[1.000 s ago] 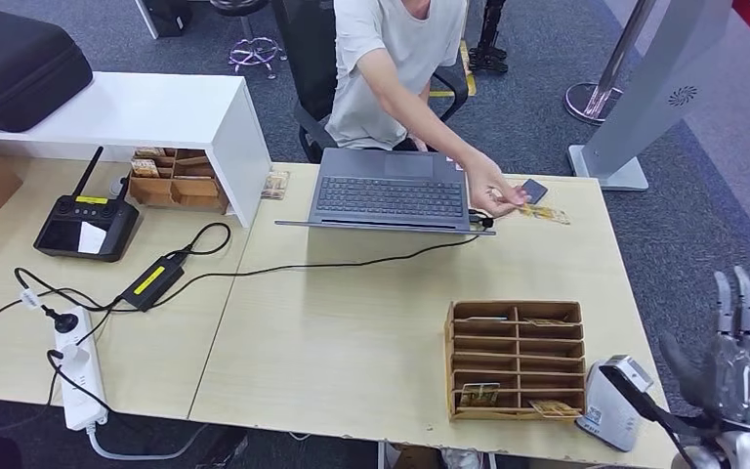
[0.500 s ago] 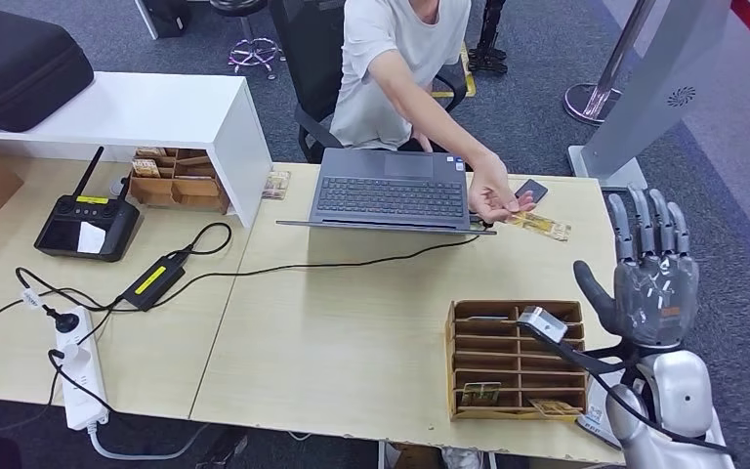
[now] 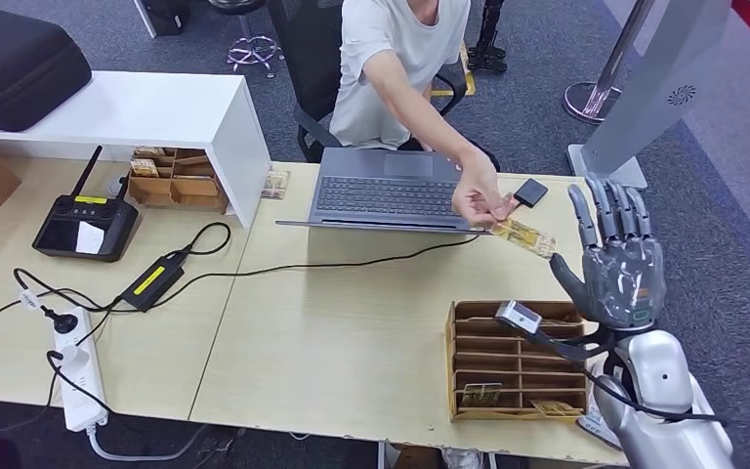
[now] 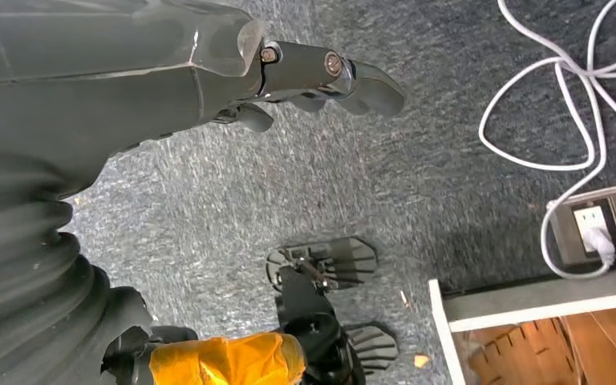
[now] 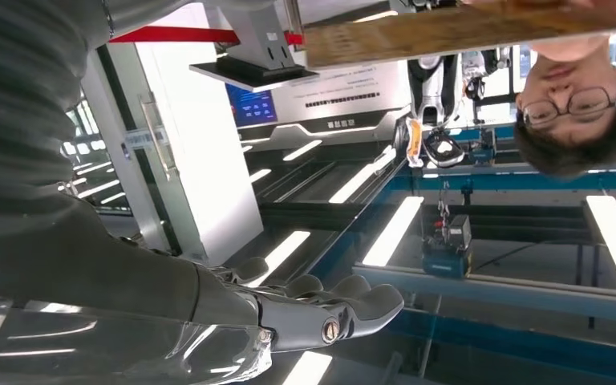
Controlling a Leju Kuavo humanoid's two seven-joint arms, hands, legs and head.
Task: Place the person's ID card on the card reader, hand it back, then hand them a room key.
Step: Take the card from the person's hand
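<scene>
Fingers straight and slightly spread, the right hand (image 3: 617,264) stands raised and empty over the desk's (image 3: 352,332) right edge, just beside the ID card (image 3: 523,235) that the person's hand (image 3: 479,198) holds out above the desk, apart from it. The left hand (image 4: 208,72) hangs over grey carpet (image 4: 417,160), its fingers loosely extended around nothing. Near the desk's front, a wooden rack (image 3: 516,360) holds a few cards (image 3: 479,394) in its lowest slots, the card reader (image 3: 601,415) sitting just beside it.

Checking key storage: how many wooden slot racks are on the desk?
2. One sits near the desk's front edge, beside the right hand. The other is tucked under the white shelf at back left. The shelf may hide more.
</scene>
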